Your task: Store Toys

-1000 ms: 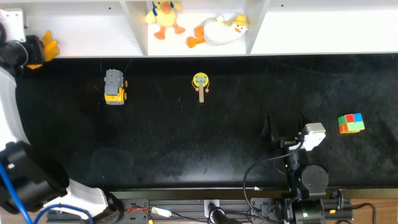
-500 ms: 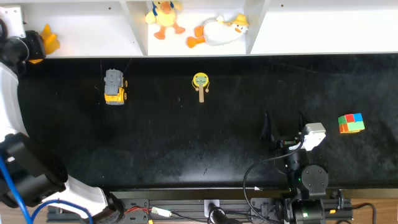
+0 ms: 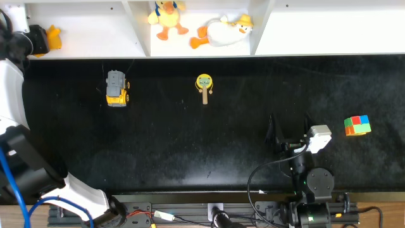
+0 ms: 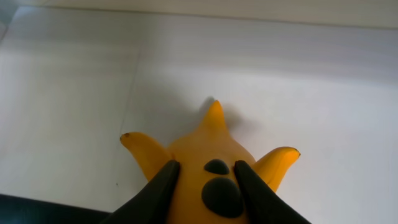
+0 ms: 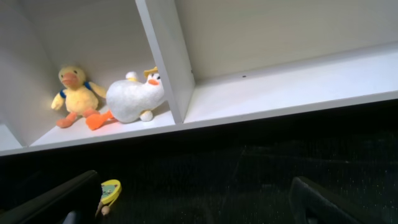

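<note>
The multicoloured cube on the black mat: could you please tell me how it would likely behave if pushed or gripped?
The multicoloured cube looks rigid, so it probably won't deform when squeezed. Resting flat on the black mat, it should slide rather than roll. Being small, it is likely light.

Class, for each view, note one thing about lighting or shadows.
Left wrist view: the yellow toy casts a soft shadow on the white shelf. Right wrist view: the shelf's back wall is dimmer than its floor. Top view: the shelf is bright against the black table.
</note>
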You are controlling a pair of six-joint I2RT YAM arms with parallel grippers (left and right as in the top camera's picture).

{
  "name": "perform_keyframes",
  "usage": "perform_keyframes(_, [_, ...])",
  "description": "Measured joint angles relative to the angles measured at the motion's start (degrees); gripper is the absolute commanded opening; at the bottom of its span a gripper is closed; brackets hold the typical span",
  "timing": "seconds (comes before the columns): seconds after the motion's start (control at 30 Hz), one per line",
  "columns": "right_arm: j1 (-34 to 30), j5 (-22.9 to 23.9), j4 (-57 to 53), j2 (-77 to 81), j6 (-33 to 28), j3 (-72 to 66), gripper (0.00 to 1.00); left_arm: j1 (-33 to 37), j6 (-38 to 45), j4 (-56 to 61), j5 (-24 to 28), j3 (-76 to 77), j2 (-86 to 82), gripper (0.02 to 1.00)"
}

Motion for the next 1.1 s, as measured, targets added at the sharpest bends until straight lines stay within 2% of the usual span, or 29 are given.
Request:
perform_keyframes(0.47, [0.0,0.0,0.0,0.0,0.0,0.0,0.996,0.1,-0.9,4.8,1.5,0.0,1.9,0.323])
perform_keyframes(0.5, [0.0,0.0,0.0,0.0,0.0,0.0,0.996,0.1,-1.1,4.9,1.6,0.0,1.9,0.367])
perform_keyframes(0.53, [0.0,0.0,0.0,0.0,0.0,0.0,0.996,0.1,-1.3,5.0,1.6,0.0,1.9,0.452])
perform_keyframes(0.67, [0.0,0.0,0.0,0.0,0.0,0.0,0.996,0.1,-1.6,5.4,2.0,0.0,2.1,0.564])
perform_keyframes(1.0, [0.0,0.0,0.0,0.0,0.0,0.0,0.996,0.2,-1.9,6.3,2.6,0.0,2.5,0.741])
perform_keyframes(1.1, [0.0,0.0,0.0,0.0,0.0,0.0,0.996,0.2,-2.6,6.9,2.6,0.0,2.8,0.825])
